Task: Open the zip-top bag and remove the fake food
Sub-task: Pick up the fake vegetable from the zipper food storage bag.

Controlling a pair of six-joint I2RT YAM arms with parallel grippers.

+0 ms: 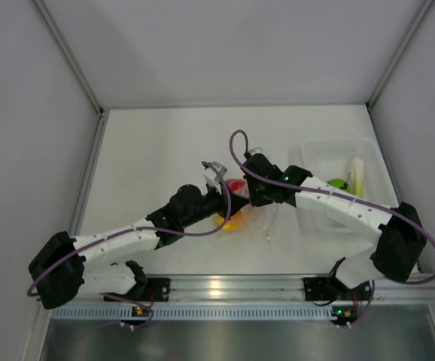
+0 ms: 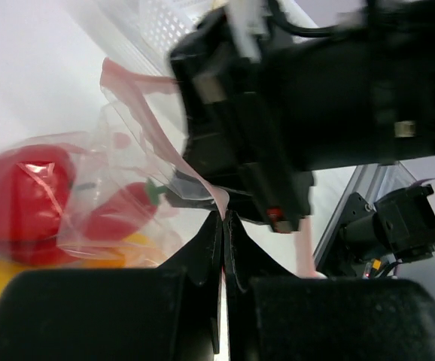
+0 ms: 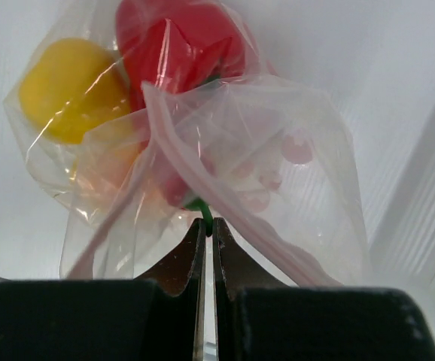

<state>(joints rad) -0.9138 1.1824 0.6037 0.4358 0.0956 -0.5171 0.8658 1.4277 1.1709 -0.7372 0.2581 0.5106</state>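
A clear, crinkly plastic zip-top bag (image 1: 266, 218) with a pink zip strip (image 3: 263, 233) lies near the middle of the white desk (image 1: 157, 165), between my two arms. Glossy plastic fake food (image 1: 232, 219) shows through the film: a red pepper (image 3: 180, 37), a rounded yellow piece (image 3: 71, 86) and a red chili (image 2: 120, 210) with a green stem. My left fingers (image 2: 223, 219) are pressed together with no gap, pinching the bag's edge by the pink strip. My right fingers (image 3: 206, 224) are closed just as tight on the green stem of the red chili. Both sets of fingers sit close together at the bag. Further right stands a translucent white rectangular tray (image 1: 319, 154), holding a green ball (image 1: 338, 183) and a pale stalk (image 1: 357, 174).
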